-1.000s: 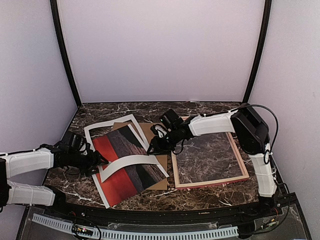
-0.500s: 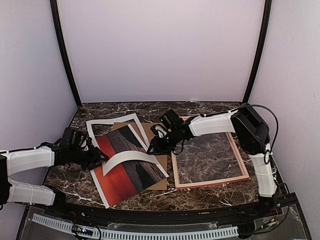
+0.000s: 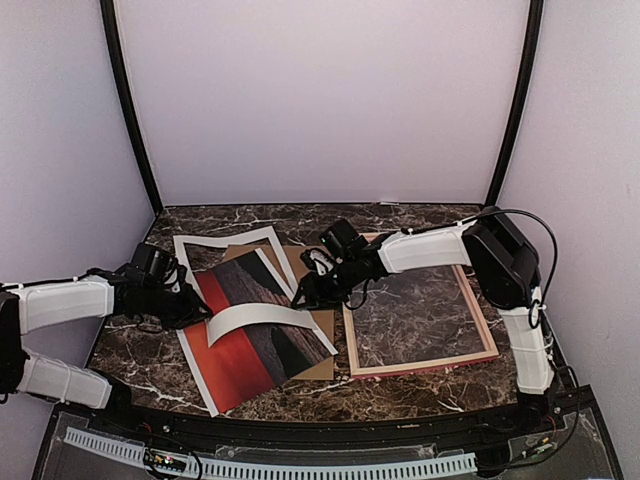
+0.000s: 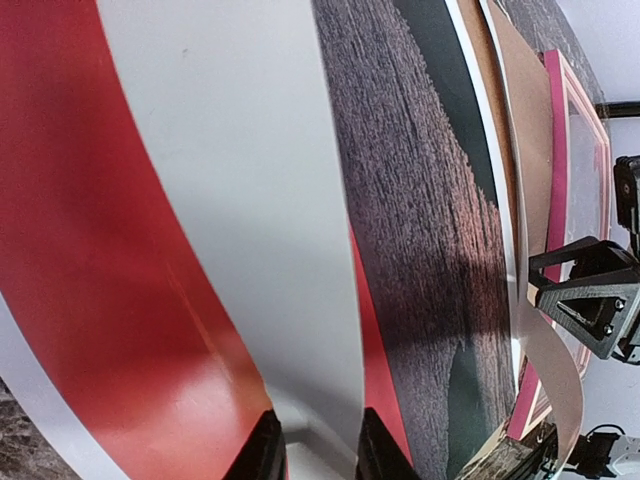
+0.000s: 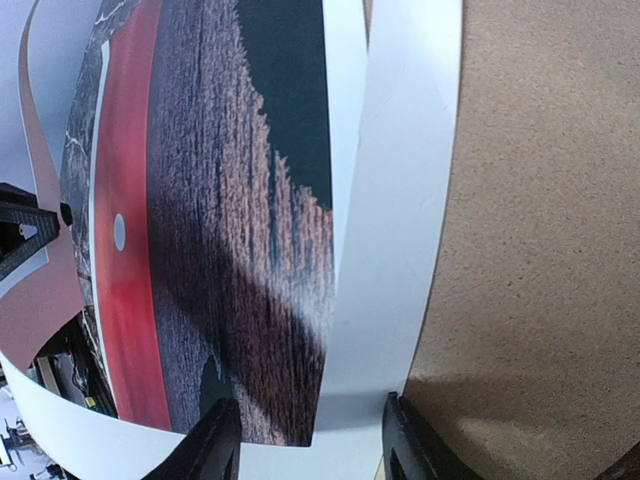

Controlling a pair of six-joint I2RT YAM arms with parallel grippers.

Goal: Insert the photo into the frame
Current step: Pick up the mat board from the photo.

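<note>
The photo (image 3: pixel 245 350), a red sunset print with a wide white border, lies left of centre, partly on the brown backing board (image 3: pixel 303 263). A band of a loose white paper mat curls up across the photo's middle. My left gripper (image 3: pixel 195 307) is closing on the mat at the photo's left edge; in the left wrist view the white sheet (image 4: pixel 270 200) runs into the narrow gap of that gripper (image 4: pixel 318 455). My right gripper (image 3: pixel 303 293) is open, and in the right wrist view it (image 5: pixel 310 445) straddles the mat's corner at the photo's right edge. The pink-railed frame (image 3: pixel 420 366) lies flat to the right.
The backing board shows beside the photo in the right wrist view (image 5: pixel 540 200). Dark poles and pale walls close in the marble table (image 3: pixel 300 218) at the back and sides. The right arm reaches across the frame's far left corner.
My left gripper has moved toward the back and slightly left, dragging the white paper mat with it and shifting the curl. The right gripper and the frame have not moved.
</note>
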